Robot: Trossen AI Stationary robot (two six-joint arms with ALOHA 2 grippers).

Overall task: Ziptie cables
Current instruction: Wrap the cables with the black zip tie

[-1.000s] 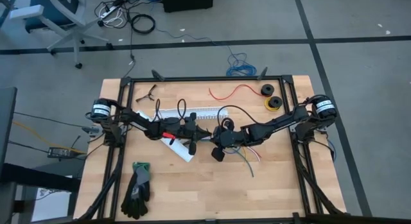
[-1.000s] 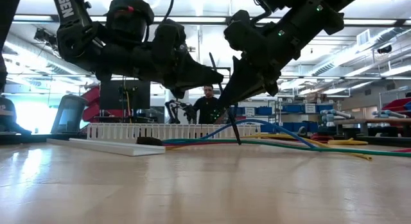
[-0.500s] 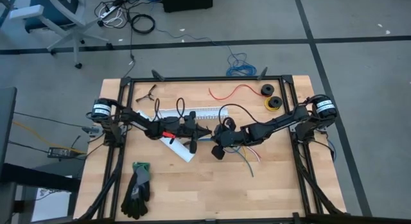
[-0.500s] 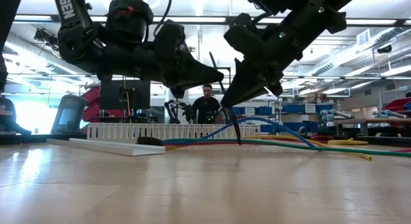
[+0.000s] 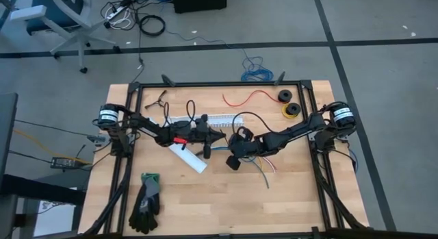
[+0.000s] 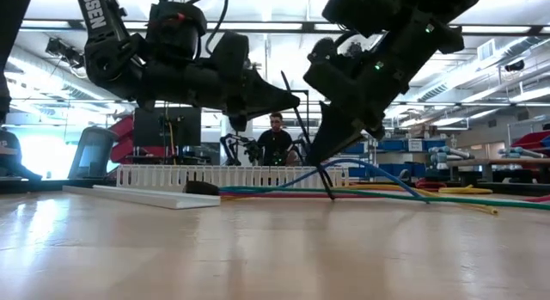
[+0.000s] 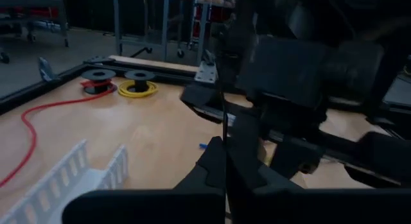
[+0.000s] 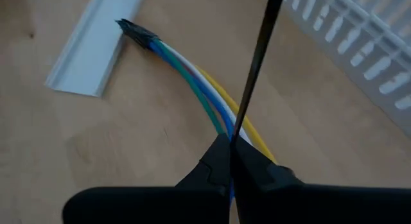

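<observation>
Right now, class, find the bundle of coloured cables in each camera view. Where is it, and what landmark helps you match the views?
High view: cables right of centre, below the right gripper.
Low view: lying along the table at mid-right.
Left wrist view: only a blue tip.
Right wrist view: centre, running from the fingers.
Shared landmark: the white slotted channel.

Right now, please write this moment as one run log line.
left gripper: shut, mid-table near white channel | right gripper: shut on black zip tie, above cables | cables: lying on table, not yet tied
</observation>
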